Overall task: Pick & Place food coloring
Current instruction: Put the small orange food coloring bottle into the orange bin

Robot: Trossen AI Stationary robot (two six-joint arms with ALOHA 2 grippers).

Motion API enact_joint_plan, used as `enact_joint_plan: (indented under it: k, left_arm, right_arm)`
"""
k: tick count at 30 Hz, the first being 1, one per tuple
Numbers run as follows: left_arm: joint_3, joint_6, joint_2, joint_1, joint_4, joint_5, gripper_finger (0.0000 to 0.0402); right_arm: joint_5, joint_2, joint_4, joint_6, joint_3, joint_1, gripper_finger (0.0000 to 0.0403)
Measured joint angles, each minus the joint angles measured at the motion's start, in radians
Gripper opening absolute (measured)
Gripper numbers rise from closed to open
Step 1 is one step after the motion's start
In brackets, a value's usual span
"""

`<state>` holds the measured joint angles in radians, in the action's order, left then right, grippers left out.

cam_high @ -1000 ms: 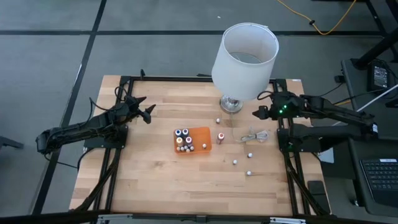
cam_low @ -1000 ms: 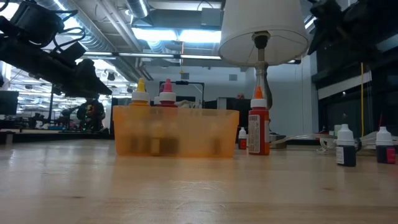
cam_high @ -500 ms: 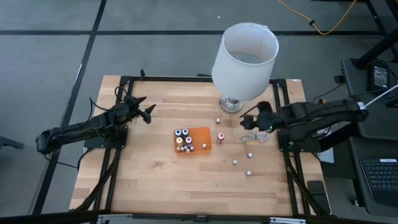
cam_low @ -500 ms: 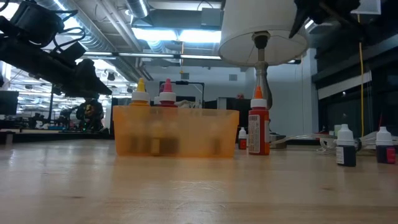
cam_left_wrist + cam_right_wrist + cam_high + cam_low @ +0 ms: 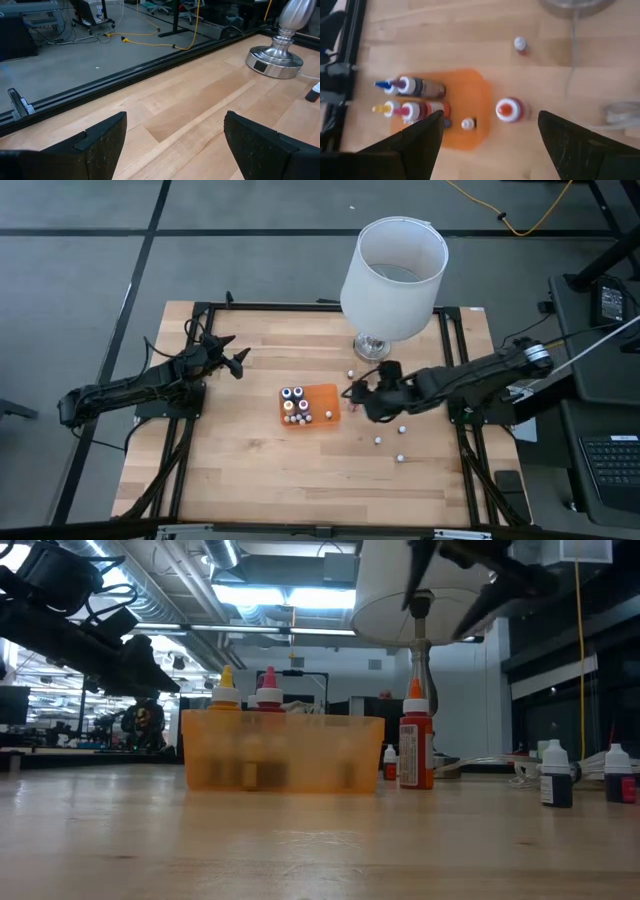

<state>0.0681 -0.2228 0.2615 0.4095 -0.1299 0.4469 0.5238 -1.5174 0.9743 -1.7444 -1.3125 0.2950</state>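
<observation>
We see a light wooden table [image 5: 250, 470] edged by a black frame [image 5: 300, 305]. An orange tray [image 5: 322, 395] sits near its centre. Just beside the tray stands a red food-coloring bottle [image 5: 415, 750]. A lamp base [image 5: 273, 62] rests toward the far edge, with one small bottle [image 5: 351, 373] near it. On the right side we note three further small bottles [image 5: 379, 441] and a coiled white cable [image 5: 622, 116].

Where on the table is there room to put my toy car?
Bare wood: the whole near strip below the orange tray, and the left side by the left gripper. It is crowded right of the tray, where loose bottles, the lamp base and the right gripper sit.
</observation>
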Motion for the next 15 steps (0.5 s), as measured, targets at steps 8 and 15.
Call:
enact_joint_plan:
  k: [8, 15]
  left_arm:
    - [0.0, 0.0, 0.0, 0.0, 0.0, 0.0, 0.0322]
    - [0.0, 0.0, 0.0, 0.0, 0.0, 0.0, 0.0323]
  right_arm:
    - [0.064, -0.154, 0.052, 0.048, -0.117, -0.066, 0.0323]
    - [0.056, -0.241, 0.078, 0.034, -0.134, -0.103, 0.0323]
